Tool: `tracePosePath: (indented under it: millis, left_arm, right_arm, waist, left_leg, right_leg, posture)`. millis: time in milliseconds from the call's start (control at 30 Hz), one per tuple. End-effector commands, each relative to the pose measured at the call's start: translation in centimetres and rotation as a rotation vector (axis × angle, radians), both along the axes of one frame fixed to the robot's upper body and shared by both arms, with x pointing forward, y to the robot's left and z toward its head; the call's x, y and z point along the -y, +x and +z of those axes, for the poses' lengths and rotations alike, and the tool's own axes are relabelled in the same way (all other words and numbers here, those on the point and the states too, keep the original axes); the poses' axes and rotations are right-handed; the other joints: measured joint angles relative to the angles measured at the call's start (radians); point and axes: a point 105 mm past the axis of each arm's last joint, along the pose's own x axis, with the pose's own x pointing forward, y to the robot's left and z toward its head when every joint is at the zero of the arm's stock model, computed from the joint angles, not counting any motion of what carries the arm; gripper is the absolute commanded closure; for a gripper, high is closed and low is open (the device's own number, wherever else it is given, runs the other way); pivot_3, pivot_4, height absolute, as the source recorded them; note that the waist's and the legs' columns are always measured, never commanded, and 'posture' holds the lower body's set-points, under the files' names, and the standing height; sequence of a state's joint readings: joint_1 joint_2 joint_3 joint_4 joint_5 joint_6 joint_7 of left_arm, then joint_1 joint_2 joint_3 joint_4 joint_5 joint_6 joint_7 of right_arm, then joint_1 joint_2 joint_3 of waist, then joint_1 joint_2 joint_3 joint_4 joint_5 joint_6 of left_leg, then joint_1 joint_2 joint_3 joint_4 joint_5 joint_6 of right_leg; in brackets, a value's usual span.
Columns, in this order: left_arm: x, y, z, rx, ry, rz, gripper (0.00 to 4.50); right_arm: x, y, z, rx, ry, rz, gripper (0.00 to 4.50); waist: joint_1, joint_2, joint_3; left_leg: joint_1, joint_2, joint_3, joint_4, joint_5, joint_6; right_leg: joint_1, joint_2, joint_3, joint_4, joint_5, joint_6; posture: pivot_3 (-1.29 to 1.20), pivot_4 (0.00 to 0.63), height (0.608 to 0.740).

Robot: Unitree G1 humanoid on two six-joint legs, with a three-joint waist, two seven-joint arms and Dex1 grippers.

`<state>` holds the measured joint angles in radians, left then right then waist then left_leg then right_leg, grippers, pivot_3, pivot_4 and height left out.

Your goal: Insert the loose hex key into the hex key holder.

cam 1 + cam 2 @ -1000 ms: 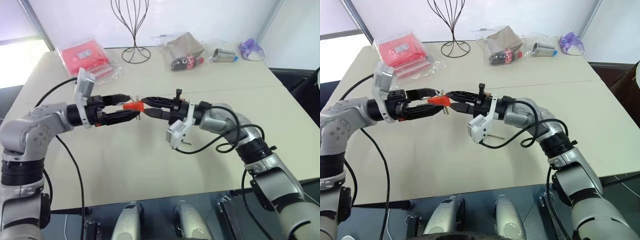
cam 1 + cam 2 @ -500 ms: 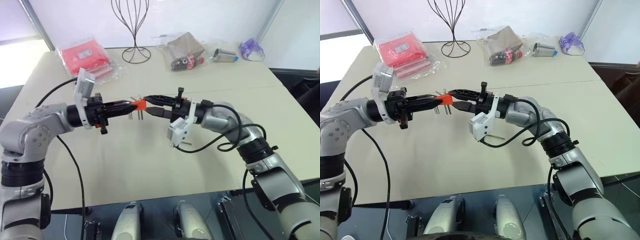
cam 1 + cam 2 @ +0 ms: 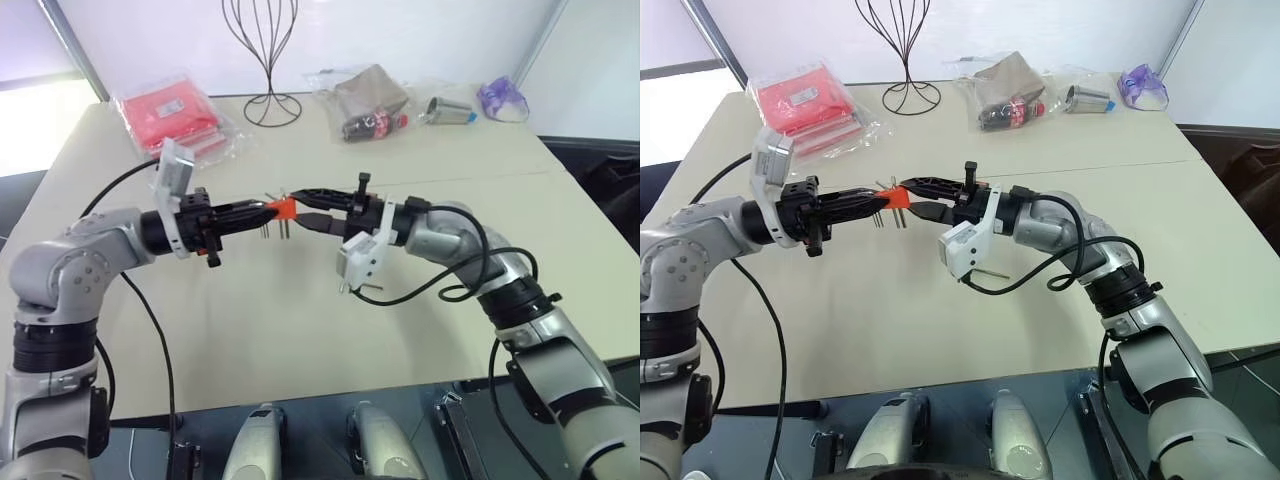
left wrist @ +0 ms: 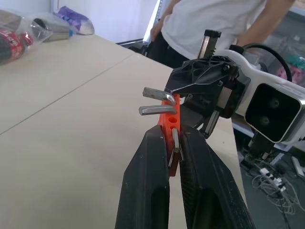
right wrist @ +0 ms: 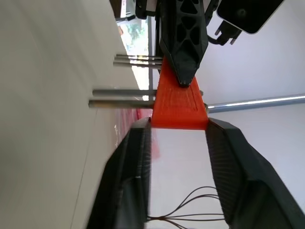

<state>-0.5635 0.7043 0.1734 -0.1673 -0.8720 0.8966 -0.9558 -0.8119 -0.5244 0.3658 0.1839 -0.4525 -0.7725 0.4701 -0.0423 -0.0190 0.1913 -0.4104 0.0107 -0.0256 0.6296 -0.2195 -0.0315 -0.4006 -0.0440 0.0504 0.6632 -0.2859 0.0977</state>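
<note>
Head cam: both arms reach level toward each other above the table (image 3: pixel 300 330), left gripper (image 3: pixel 262 210) clamped tight on the hex key holder (image 3: pixel 284 207). Left wrist: holder pinched between its fingers (image 4: pixel 147 186). Right wrist: right gripper (image 5: pixel 178 131) straddles the holder's end, half-spread.

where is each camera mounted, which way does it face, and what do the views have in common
Left and right eye views: on the head, facing forward and down over the beige table; both arms show, grippers meeting.
Left wrist view: on the left wrist, looking along the left gripper, shut on the small orange-red plastic hex key holder; the right gripper faces it.
Right wrist view: on the right wrist, looking along the right gripper's black fingers flanking the holder.
Shared: every view shows the holder with its grey metal keys.
</note>
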Motion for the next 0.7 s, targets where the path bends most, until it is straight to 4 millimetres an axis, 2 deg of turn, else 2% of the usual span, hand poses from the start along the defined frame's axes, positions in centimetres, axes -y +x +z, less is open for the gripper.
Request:
tracePosePath:
  millis: [33, 100, 167, 233, 300, 367, 500, 633, 700]
  left_arm:
    - [0.3, -0.2, 0.9, 0.045, 0.005, -0.014, 4.50]
    - [0.3, -0.3, 0.8, 0.050, 0.013, -0.013, 4.50]
    - [0.2, -0.4, 0.9, 0.058, 0.019, -0.007, 4.50]
    - [0.0, -0.3, 1.1, 0.089, 0.036, 0.012, 4.50]
    - [-0.2, -0.2, 1.3, 0.125, 0.058, 0.035, 4.50]
    - [-0.3, -0.1, 1.6, 0.163, 0.077, 0.051, 4.50]
    - [-0.2, 0.0, 2.1, 0.231, 0.091, 0.081, 4.50]
    - [0.5, -0.2, 2.7, 0.283, 0.079, 0.098, 4.50]
    - [0.8, -0.4, 2.5, 0.292, 0.075, 0.102, 4.50]
  right_arm:
    - [-0.5, -1.2, 1.6, 0.040, 0.034, 0.042, 0.90]
    - [-0.4, -1.1, 1.3, 0.028, 0.018, 0.034, 0.04]
    - [-0.1, -1.1, 1.1, 0.012, 0.006, 0.026, 0.04]
    - [0.9, -0.2, 0.5, -0.083, -0.036, -0.042, 0.04]
    - [2.4, 1.1, -0.2, -0.237, -0.065, -0.143, 0.04]
    - [4.1, 1.9, -0.9, -0.465, -0.091, -0.233, 0.04]
    - [5.8, 1.6, -1.3, -0.744, -0.158, -0.309, 0.04]
    - [8.0, 0.1, -3.0, -0.964, -0.356, -0.390, 0.04]
    - [8.6, -0.1, -3.9, -1.041, -0.403, -0.440, 0.04]
  waist:
    - [0.000, 0.000, 0.000]
    - [0.000, 0.000, 0.000]
    - [0.001, 0.000, 0.000]
    - [0.002, 0.000, 0.000]
    - [0.004, 0.000, 0.000]
    - [0.006, 0.000, 0.000]
    - [0.007, 0.000, 0.000]
    - [0.007, 0.001, 0.001]
    - [0.007, 0.001, 0.001]
  left_leg:
    - [0.000, 0.000, 0.000, 0.000, 0.000, 0.000]
    - [0.000, 0.000, 0.000, 0.000, 0.000, 0.000]
    - [0.000, 0.000, 0.000, 0.000, 0.000, 0.000]
    - [0.000, 0.000, 0.000, 0.000, 0.000, 0.000]
    - [0.000, 0.000, 0.000, 0.000, 0.000, 0.000]
    - [0.000, 0.000, 0.000, 0.001, 0.000, 0.000]
    - [0.000, 0.000, -0.001, 0.001, 0.000, 0.000]
    - [0.000, 0.000, -0.001, 0.001, 0.000, 0.000]
    - [0.000, 0.000, -0.001, 0.001, 0.000, 0.000]
  right_leg:
    - [0.000, 0.000, 0.000, 0.000, 0.000, 0.000]
    - [0.000, 0.000, 0.000, 0.000, 0.000, 0.000]
    - [0.000, 0.000, 0.000, 0.000, 0.000, 0.000]
    - [0.000, 0.000, 0.000, 0.000, 0.000, 0.000]
    - [0.001, 0.000, 0.000, 0.000, 0.000, 0.000]
    - [0.001, 0.000, 0.000, 0.000, 0.000, 0.000]
    - [0.001, -0.001, -0.001, 0.000, 0.000, 0.000]
    - [0.001, -0.001, -0.001, -0.001, 0.000, 0.000]
    - [0.001, -0.001, -0.001, -0.001, 0.000, 0.000]
  posture:
    - [0.00, 0.150, 0.740]
    - [0.00, 0.150, 0.740]
    - [0.00, 0.150, 0.740]
    - [0.00, 0.150, 0.740]
    - [0.00, 0.150, 0.740]
    - [0.00, 0.150, 0.740]
    - [0.00, 0.150, 0.740]
    - [0.00, 0.150, 0.740]
    - [0.00, 0.150, 0.740]
